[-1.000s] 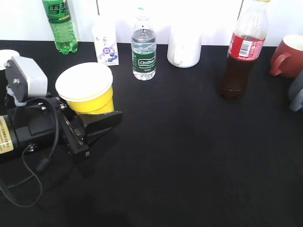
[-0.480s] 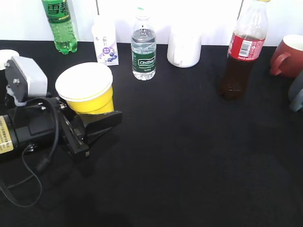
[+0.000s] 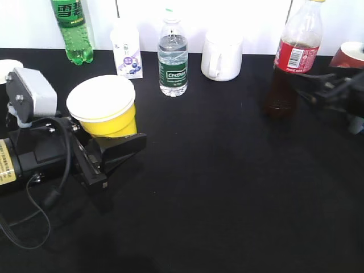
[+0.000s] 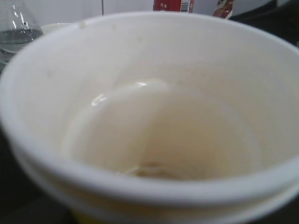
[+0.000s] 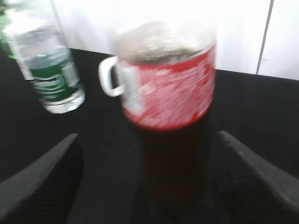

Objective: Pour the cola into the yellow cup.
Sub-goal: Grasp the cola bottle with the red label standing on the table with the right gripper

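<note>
**A:** What is nearest, and what does it all sit on?

**B:** A matte black table (image 3: 227,187), with a plain white wall behind it. Nearest, at the left, the left gripper (image 3: 114,149), black and angular with a loose cable, has its jaws closed around the yellow cup (image 3: 105,111). The cup is tapered and yellow outside, with a white rim and a smooth white inside, held upright and clear of the table's middle.

**A:** And further back?

**B:** At the right, the cola (image 3: 293,62): one tall clear plastic bottle of dark brown liquid with a red label, standing upright. The right gripper (image 3: 327,91) reaches in from the right edge; its jaws are spread wide, one on each side of the bottle, not touching it.

**A:** The back row?

**B:** Along the wall, from the left: one green soda bottle (image 3: 72,31), one small white carton (image 3: 127,54), one clear water bottle (image 3: 172,57), one white mug (image 3: 222,57) and one red mug (image 3: 350,57). Three bottles, two mugs, one cup.
</note>
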`<control>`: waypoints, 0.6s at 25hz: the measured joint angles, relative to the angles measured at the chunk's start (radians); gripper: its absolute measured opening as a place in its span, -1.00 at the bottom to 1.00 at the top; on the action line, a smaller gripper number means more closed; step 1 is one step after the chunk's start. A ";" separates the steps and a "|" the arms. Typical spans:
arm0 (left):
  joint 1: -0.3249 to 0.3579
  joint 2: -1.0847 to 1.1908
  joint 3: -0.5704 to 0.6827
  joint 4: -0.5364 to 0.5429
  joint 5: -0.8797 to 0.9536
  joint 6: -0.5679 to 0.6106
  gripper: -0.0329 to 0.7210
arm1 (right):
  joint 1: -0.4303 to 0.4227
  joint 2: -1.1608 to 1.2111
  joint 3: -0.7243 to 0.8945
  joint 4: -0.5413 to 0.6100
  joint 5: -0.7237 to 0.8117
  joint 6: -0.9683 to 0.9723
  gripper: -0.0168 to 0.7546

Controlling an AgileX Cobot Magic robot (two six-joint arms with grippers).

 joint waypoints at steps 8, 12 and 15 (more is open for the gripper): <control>0.000 0.000 0.000 0.000 0.000 0.000 0.26 | 0.006 0.195 -0.152 -0.014 -0.023 -0.025 0.74; 0.000 -0.001 0.000 0.000 0.000 0.000 0.26 | 0.043 0.243 -0.211 -0.015 -0.027 -0.026 0.74; 0.000 -0.001 0.000 0.000 0.000 -0.001 0.26 | 0.047 0.265 -0.230 -0.002 -0.055 -0.026 0.72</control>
